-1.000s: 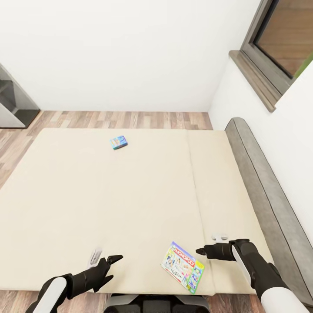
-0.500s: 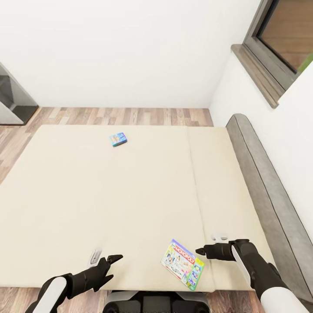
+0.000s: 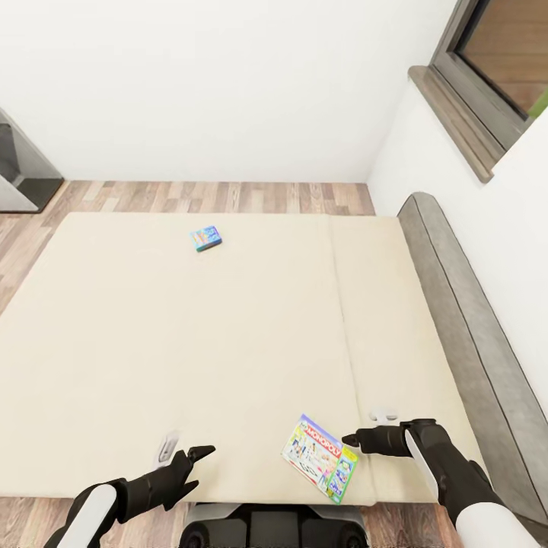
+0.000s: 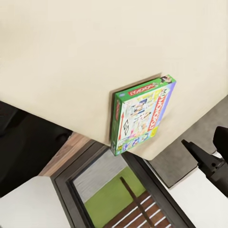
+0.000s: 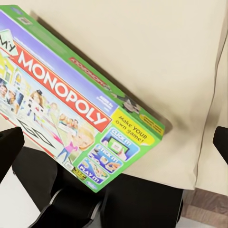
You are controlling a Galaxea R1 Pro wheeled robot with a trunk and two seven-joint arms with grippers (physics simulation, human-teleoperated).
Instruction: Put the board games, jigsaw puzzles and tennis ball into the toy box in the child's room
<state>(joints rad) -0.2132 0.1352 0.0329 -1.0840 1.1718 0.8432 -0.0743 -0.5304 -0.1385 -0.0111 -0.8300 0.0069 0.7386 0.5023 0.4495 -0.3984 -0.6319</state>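
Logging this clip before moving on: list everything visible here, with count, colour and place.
Monopoly box: one, green-edged, near corner of the bed, by the right hand.
Small game box: one, blue, far side of the bed.
Bed: one, beige mattress, grey headboard on the right.
Floor: wood planks, beyond the bed.
Window: one, dark frame, upper right.
Cabinet: one, dark grey, far left.
Left hand: black, open, over the near bed edge.
Right hand: black, beside the Monopoly box.

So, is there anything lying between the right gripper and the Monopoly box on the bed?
No, nothing visible. The right gripper hovers just beside the Monopoly box, which lies flat near the bed's near edge, with no bare mattress between them. The small blue game box lies far off across the bed.
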